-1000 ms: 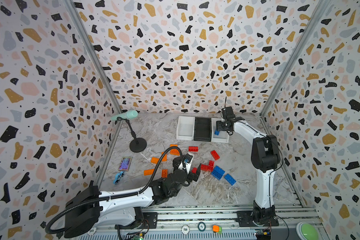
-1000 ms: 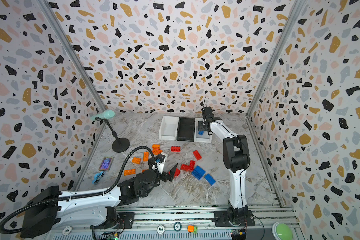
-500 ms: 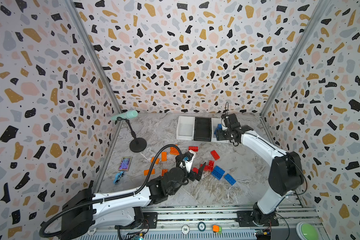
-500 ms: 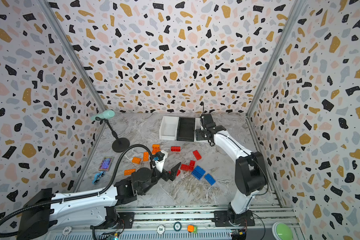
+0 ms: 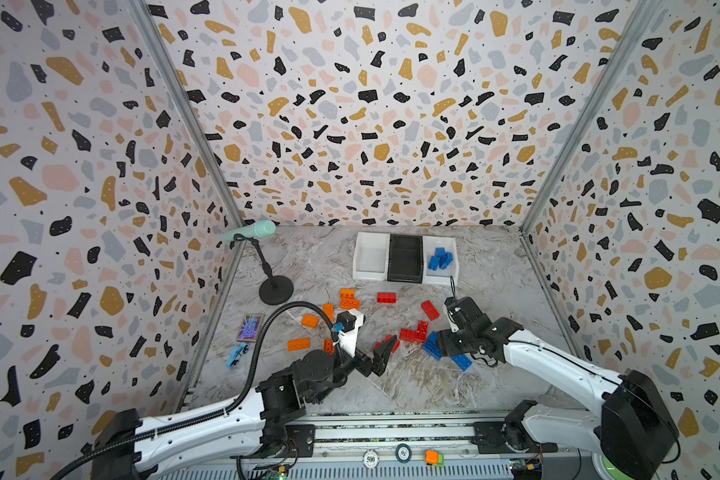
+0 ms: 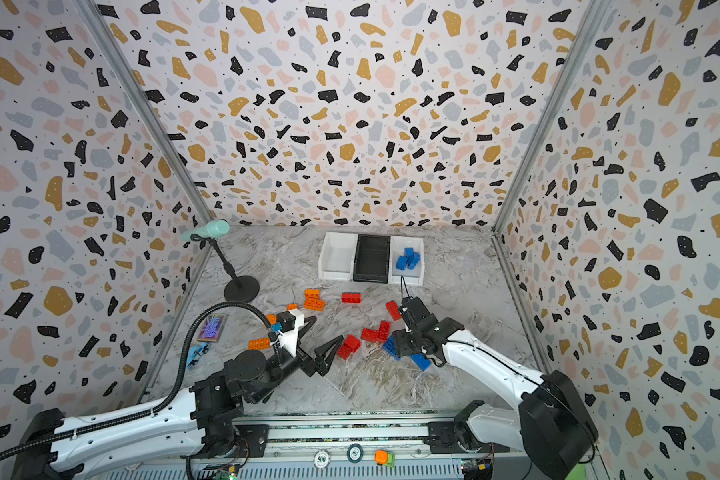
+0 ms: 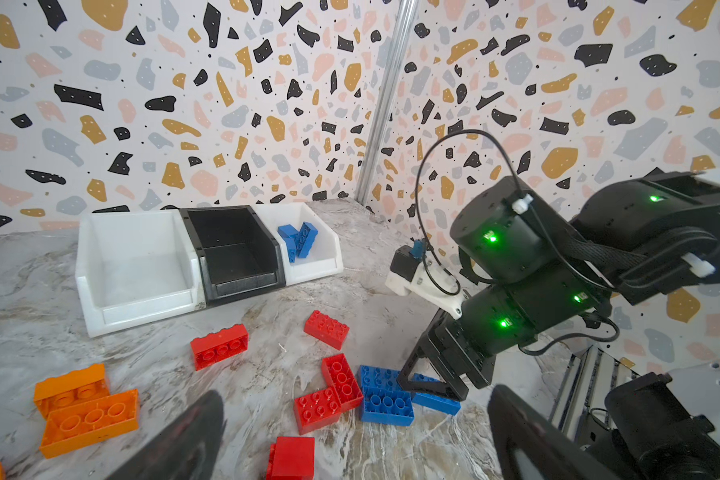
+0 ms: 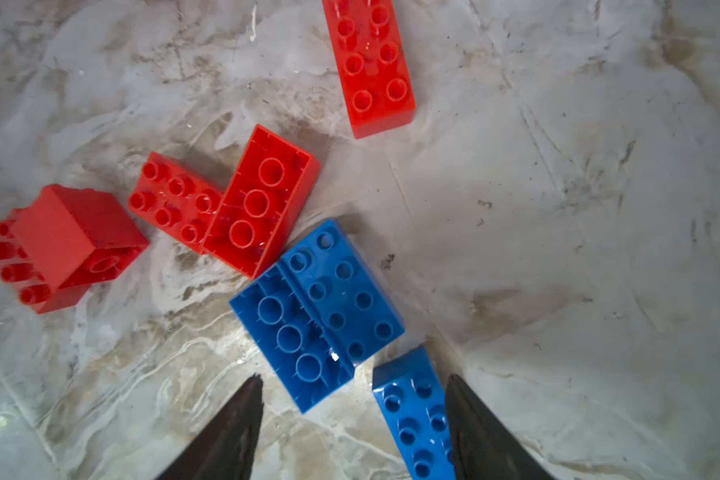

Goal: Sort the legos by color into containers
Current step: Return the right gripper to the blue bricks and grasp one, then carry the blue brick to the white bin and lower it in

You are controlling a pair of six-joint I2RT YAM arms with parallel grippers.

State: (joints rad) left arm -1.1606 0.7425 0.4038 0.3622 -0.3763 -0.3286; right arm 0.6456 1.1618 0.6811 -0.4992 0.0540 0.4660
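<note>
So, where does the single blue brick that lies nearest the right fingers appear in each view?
In a top view: the single blue brick is the frontmost, rightmost loose brick.
In a top view: the same place.
Left wrist: partly hidden under the right fingers, only its near edge showing.
Right wrist: between the two dark fingers, close to one.
Shared landmark: the two blue bricks lying side by side next to it.

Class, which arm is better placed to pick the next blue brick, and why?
Right: the right gripper is open, straddling a loose blue brick; the left gripper, also open, sits nearer the red bricks.
</note>
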